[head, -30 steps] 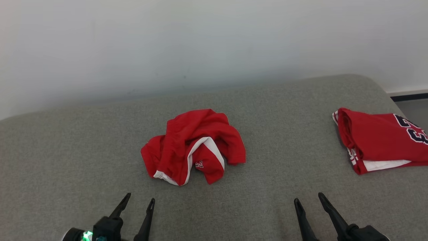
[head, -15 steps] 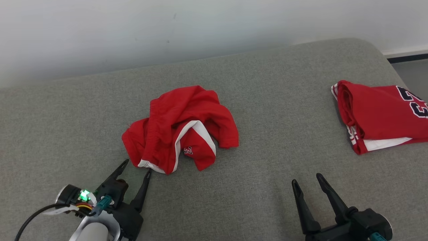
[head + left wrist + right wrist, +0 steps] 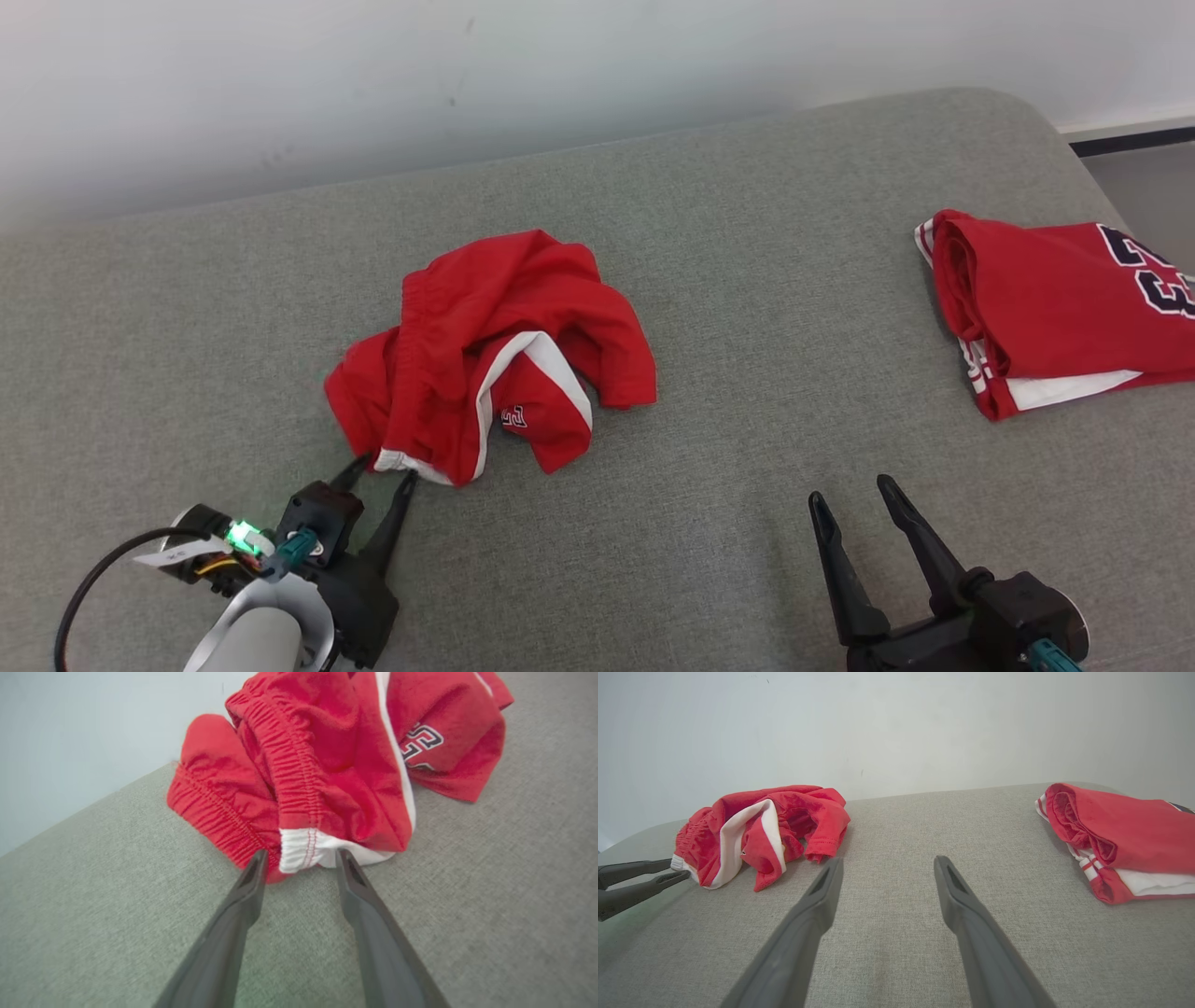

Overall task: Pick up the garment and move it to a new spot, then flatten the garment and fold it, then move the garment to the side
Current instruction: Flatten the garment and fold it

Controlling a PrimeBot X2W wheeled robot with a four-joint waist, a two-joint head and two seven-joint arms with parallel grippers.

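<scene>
The garment is a crumpled pair of red shorts with white trim, lying mid-surface on the grey cushion. My left gripper is at its near-left corner, open, with one finger on each side of the white hem and the elastic waistband just beyond. The wrist view shows this hem between the fingertips of the left gripper, not pinched. My right gripper stands open over bare cushion at the lower right, well apart from the garment. In the right wrist view, the right gripper holds nothing and the left gripper shows at the far left.
A folded red jersey with dark numbers and white trim lies at the right end of the cushion, also seen as the jersey. A pale wall runs behind. The cushion's right edge drops to a floor strip.
The head camera has tilted down. My left gripper has moved forward to the garment's white hem and its fingers have drawn slightly closer. The right gripper has barely moved.
</scene>
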